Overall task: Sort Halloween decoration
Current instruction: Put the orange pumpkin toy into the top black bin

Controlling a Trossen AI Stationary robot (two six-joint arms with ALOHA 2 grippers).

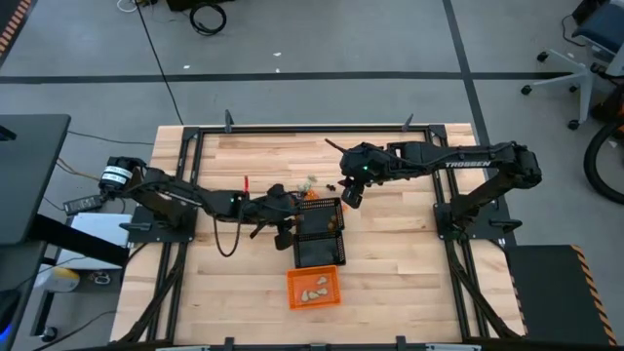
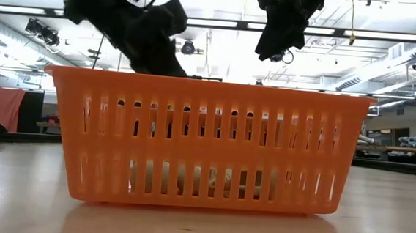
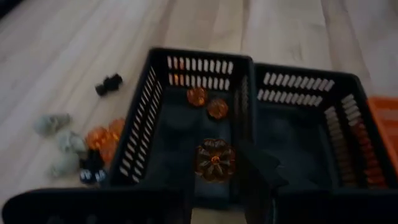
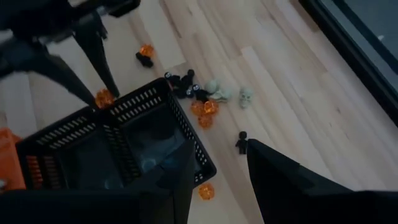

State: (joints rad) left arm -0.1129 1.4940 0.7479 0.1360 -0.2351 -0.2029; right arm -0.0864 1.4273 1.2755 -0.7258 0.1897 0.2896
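Left tool point(image 3: 214, 186) clamped on an orange pumpkin trinket point(image 3: 214, 160), frame centre, above black mesh basket point(image 3: 140, 134): drop step; next, release. Right tool point(image 4: 217, 180) apart, empty, lower frame

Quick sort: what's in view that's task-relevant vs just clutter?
Job:
- orange trinkets, cream-white skulls, black trinkets on the table
- orange trinket at left end effector
- black mesh baskets
- orange basket

Lying about:
- cables on floor
- office chair
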